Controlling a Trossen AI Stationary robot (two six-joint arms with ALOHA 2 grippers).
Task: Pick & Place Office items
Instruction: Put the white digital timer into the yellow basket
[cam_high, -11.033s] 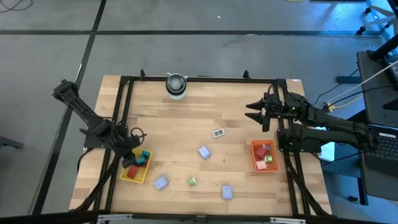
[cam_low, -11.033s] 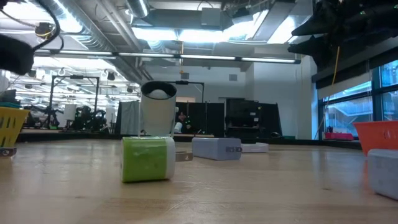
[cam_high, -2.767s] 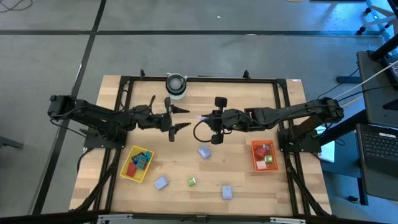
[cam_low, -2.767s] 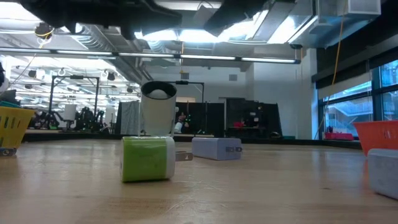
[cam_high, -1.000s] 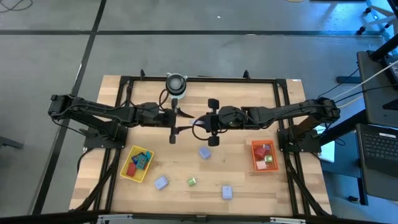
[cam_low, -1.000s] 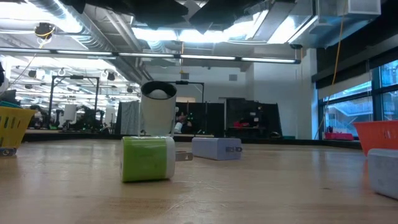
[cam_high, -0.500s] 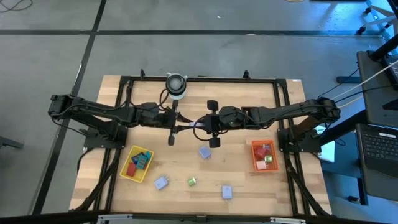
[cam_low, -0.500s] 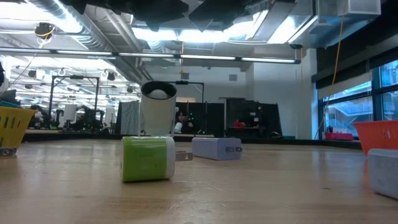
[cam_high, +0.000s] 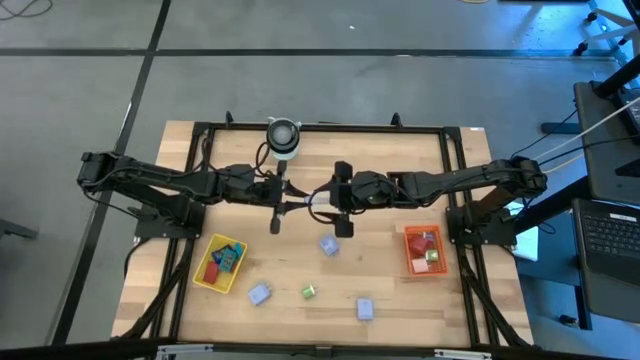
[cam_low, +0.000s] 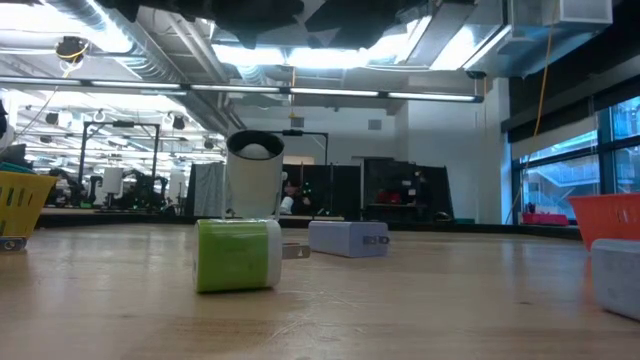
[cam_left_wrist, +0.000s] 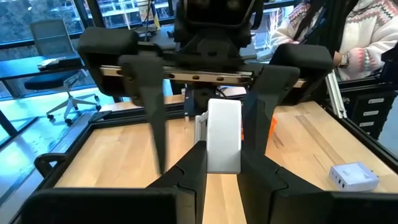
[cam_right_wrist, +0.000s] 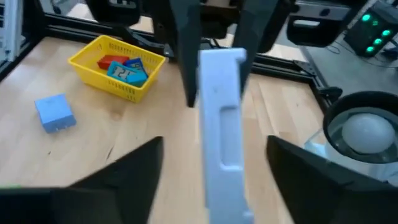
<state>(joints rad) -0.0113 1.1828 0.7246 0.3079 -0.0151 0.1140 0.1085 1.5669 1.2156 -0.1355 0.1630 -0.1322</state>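
A white-lavender block (cam_left_wrist: 224, 134) hangs in the air over the table's middle (cam_high: 316, 200), between the two grippers that face each other. My left gripper (cam_left_wrist: 222, 152) comes from the left and is shut on it. My right gripper (cam_right_wrist: 214, 142) comes from the right and is open, one finger on each side of the block (cam_right_wrist: 221, 112), apart from it. Other office items lie flat on the wood: a lavender block (cam_high: 328, 245), another (cam_high: 259, 293), a third (cam_high: 364, 309) and a green block (cam_high: 309, 291). My left gripper pinches the white-lavender block between its two fingers (cam_left_wrist: 194, 163), on the end of the block nearest to it (cam_left_wrist: 222, 163). The fingers come level, from the table's left. The block is lifted clear of the table and stands on edge.
A yellow tray (cam_high: 204, 282) with red and teal items sits front left, a red tray (cam_high: 409, 252) with red and green items at right. A round grey-white cylinder (cam_high: 283, 138) stands at the far edge. A person in a patterned sweater (cam_left_wrist: 367, 37) is beyond the table.
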